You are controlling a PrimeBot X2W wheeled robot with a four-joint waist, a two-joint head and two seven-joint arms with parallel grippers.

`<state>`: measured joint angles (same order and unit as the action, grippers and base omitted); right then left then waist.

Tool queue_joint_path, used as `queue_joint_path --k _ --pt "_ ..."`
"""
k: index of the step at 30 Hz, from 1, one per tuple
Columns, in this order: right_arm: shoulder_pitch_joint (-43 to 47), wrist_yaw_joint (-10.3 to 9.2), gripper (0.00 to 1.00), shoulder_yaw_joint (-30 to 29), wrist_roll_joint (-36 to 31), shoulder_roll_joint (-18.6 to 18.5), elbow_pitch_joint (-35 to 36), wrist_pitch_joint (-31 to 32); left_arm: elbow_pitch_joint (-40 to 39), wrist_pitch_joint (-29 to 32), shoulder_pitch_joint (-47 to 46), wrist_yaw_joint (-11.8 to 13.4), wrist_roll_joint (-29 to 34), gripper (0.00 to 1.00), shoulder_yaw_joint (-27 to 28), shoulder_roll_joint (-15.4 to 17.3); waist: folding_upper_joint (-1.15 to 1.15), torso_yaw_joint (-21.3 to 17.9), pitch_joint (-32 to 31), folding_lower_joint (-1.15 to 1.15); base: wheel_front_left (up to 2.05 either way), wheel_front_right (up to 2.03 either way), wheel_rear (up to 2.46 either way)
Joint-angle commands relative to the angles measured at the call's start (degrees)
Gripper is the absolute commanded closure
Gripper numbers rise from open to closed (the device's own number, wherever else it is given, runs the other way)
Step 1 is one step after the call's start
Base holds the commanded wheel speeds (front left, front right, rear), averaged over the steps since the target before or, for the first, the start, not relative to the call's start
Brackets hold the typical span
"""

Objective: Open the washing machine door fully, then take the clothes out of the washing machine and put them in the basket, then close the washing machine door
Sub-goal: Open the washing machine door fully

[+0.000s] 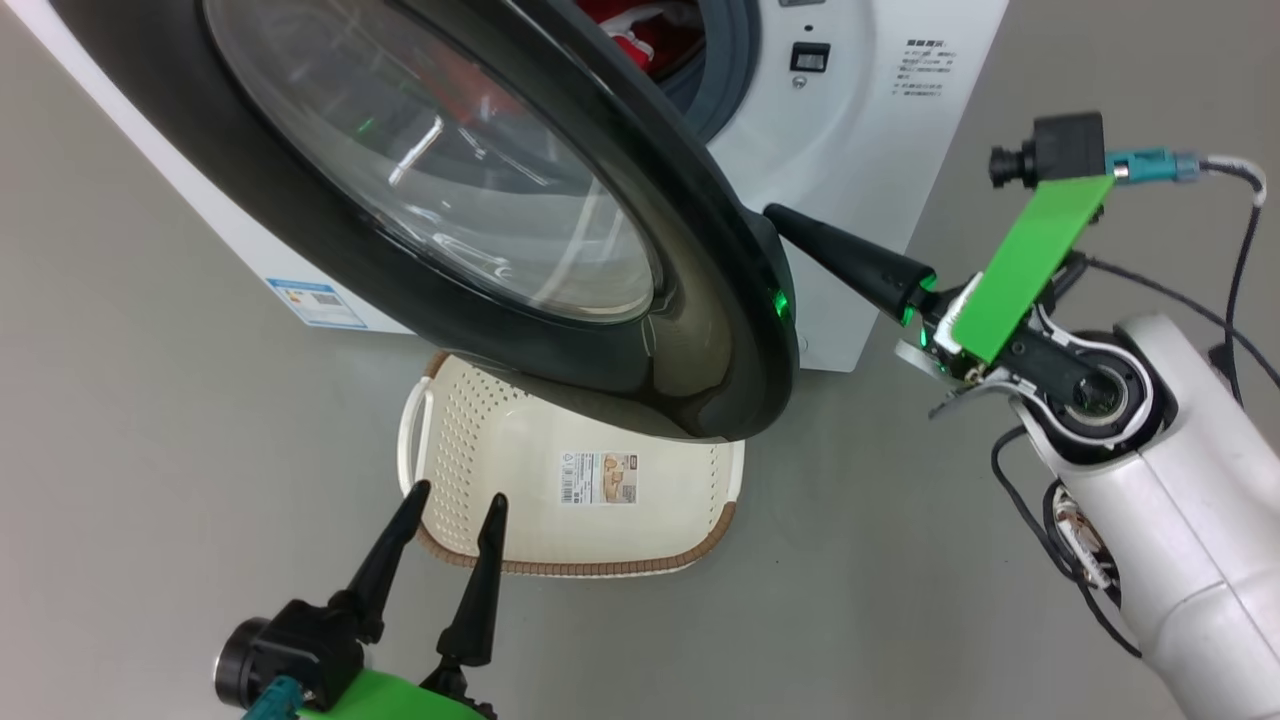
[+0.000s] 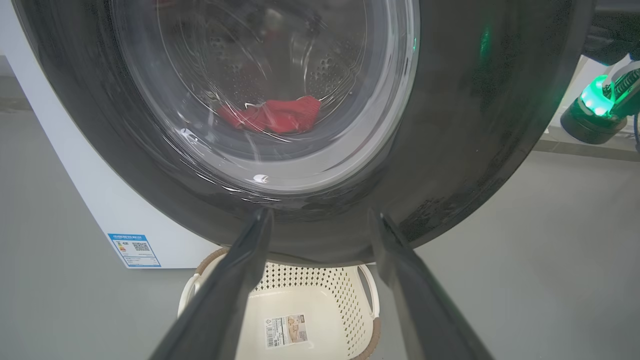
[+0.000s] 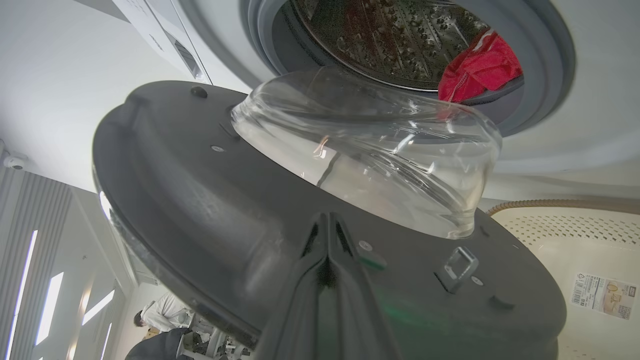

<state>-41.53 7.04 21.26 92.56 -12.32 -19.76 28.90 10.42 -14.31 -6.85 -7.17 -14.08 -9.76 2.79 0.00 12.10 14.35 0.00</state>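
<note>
Door-opening step, by the look. Right claw [image 1: 790,222], pressed together, tips against inner edge of washing machine door [image 1: 700,330], part-open above basket [image 1: 600,566]. Left claw [image 1: 457,497] spread, empty. Clothes [image 3: 480,67] in drum [image 3: 390,40]. Next, likely: push wider.

Looks like a robot test lab in an office-type building. Big white front-loading washing machine [image 1: 870,150] stands alone on bare smooth grey floor [image 1: 150,420]. Plain white wall [image 3: 55,75] behind. Long bright light strips [image 3: 22,280], small white dome camera [image 3: 14,161] mounted high. Person in pale top [image 3: 160,315] among equipment in the background.
</note>
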Motion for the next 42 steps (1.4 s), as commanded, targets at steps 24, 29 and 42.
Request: queue_joint_path --k 24,29,42 --pt "24.96 0.45 0.0 -0.29 -8.31 -2.92 0.26 -20.68 -0.69 -0.69 3.61 -0.32 0.57 0.0 6.5 1.48 0.0 -5.3 -5.49 0.0 0.0 0.0 0.0" --pt "28.8 0.45 0.0 2.38 -11.61 -3.88 0.15 -27.0 -0.32 -0.69 4.56 -0.32 0.37 0.0 7.56 1.45 0.0 -6.11 -5.99 0.0 0.0 0.0 0.0" --pt "29.24 0.45 0.0 10.48 -28.2 -6.88 -7.15 -43.55 0.3 -0.69 5.79 -0.32 -0.33 0.0 9.16 1.35 0.0 -7.5 -6.47 0.0 0.0 0.0 0.0"
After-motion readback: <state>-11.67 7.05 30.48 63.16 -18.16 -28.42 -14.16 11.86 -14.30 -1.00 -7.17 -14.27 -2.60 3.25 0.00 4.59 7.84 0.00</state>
